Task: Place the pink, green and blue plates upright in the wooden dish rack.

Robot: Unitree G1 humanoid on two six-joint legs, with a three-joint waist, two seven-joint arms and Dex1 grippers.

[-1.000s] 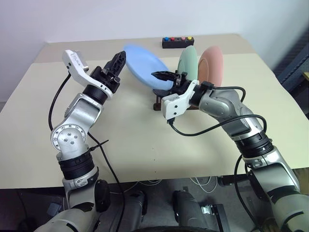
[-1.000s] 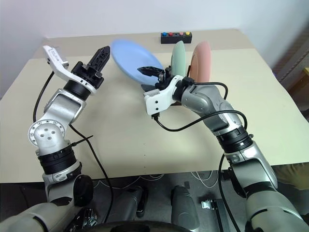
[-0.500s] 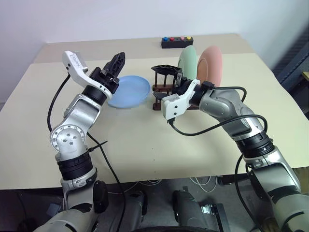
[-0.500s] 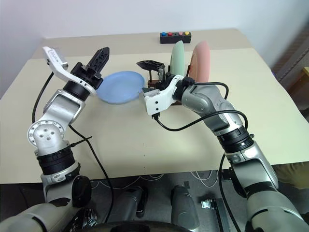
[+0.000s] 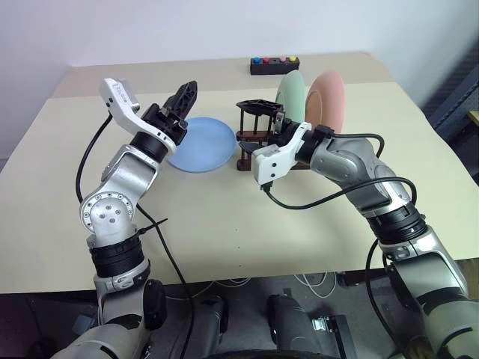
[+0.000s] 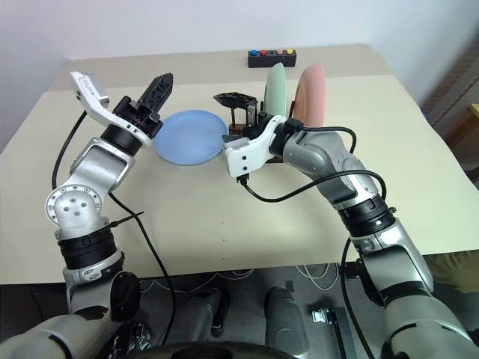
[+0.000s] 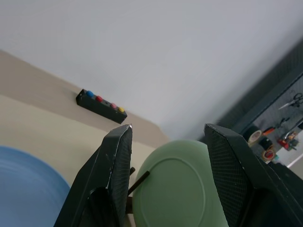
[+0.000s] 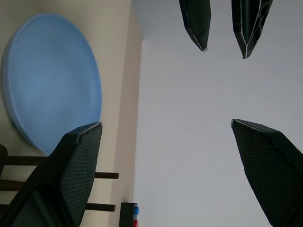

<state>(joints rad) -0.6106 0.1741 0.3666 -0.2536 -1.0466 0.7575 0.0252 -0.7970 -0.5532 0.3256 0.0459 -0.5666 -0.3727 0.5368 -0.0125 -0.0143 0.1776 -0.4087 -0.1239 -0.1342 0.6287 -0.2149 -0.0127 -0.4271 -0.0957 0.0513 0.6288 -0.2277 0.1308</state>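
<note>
The blue plate (image 5: 202, 143) lies flat on the table, just left of the wooden dish rack (image 5: 245, 140); it also shows in the right wrist view (image 8: 52, 104). The green plate (image 5: 290, 96) and the pink plate (image 5: 328, 101) stand upright in the rack. My left gripper (image 5: 182, 101) hovers open and empty above the blue plate's left edge. My right gripper (image 5: 251, 133) is open wide at the rack's left end, holding nothing. Its fingers (image 8: 80, 161) frame mostly bare wall, with the blue plate and the rack's pegs (image 8: 97, 191) off by one finger.
A small black box with coloured buttons (image 5: 275, 65) sits at the table's far edge, behind the rack. The beige table (image 5: 224, 224) has bare surface in front of the arms. Cables hang from both wrists.
The blue plate, up in the air between the grippers a second ago, has dropped and lies flat on the table. My right gripper's jaws have widened a lot. Both arms stayed in place.
</note>
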